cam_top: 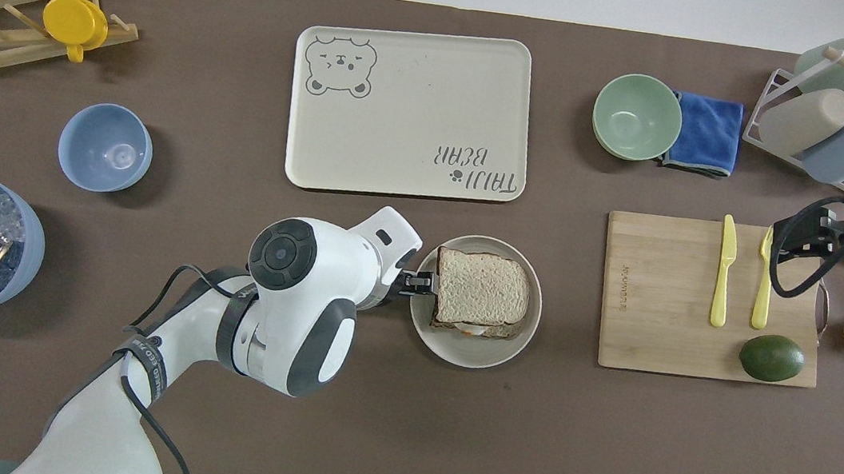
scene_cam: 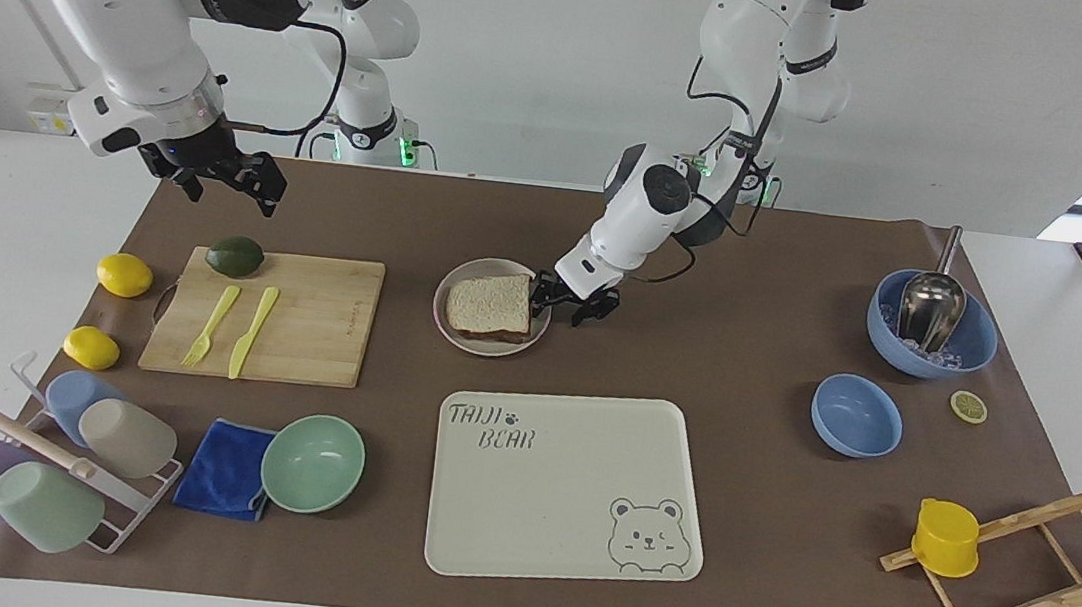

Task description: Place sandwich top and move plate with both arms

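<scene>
Left tool [scene_cam: 573,305] at plate [scene_cam: 488,343] rim (grip unclear), sandwich top [scene_cam: 490,304] on plate

- Two robot arms are seen, a left arm [scene_cam: 647,204] and a right arm [scene_cam: 141,40].
- One plate [scene_cam: 447,312] and one sandwich top [scene_cam: 489,304] are counted.
- One tray [scene_cam: 560,507] is counted.
- Three bowls are counted: one green bowl [scene_cam: 313,463] and two blue bowls [scene_cam: 856,415] [scene_cam: 974,344].
- Two lemons [scene_cam: 124,275] [scene_cam: 91,347] and one avocado [scene_cam: 235,256] are counted.
- One cutting board [scene_cam: 318,320], one fork [scene_cam: 212,325] and one knife [scene_cam: 254,331] are counted.
- Four cups are counted on one rack [scene_cam: 128,501].
- One yellow cup [scene_cam: 946,538] is counted.
</scene>
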Controlling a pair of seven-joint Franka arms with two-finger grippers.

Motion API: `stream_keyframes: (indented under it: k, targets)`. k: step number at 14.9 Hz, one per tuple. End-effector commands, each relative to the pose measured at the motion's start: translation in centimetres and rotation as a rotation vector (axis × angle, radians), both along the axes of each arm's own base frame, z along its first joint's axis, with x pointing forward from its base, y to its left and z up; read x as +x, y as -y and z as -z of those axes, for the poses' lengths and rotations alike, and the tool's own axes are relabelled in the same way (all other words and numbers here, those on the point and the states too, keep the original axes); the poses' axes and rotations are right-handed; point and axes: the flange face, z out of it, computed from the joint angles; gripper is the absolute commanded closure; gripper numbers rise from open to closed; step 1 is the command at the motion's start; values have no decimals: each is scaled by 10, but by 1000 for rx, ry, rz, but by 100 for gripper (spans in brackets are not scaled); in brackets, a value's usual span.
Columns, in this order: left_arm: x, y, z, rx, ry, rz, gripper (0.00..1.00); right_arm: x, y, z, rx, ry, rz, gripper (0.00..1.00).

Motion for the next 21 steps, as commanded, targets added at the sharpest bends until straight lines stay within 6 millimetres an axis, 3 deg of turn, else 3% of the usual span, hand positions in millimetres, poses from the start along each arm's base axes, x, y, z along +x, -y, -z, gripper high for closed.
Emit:
stream_keyframes:
  k: [1, 3, 5, 8, 12, 17, 21]
  targets:
    - [-4, 1, -3, -1, -31, -26, 56, -2, 4, 4, 14, 5, -10, 0]
    - [-4, 1, -2, 1, -41, -45, 61, 3, 13, -5, 31, 31, -4, 0]
    - [-6, 1, -2, 5, -54, -45, 68, -1, 42, -19, 51, 35, -32, 0]
    - [-6, 1, -3, 5, -57, -47, 80, -11, 64, -30, 96, 47, -15, 0]
    - [-8, 1, -4, 13, -86, -56, 100, -13, 58, -26, 82, 45, -25, 0]
    - [-6, -3, -9, 13, -99, -77, 100, -10, 53, -28, 67, 54, -44, 0]
    - [7, -24, -46, -16, -97, -98, 100, -10, 40, -33, 74, 64, -64, 0]
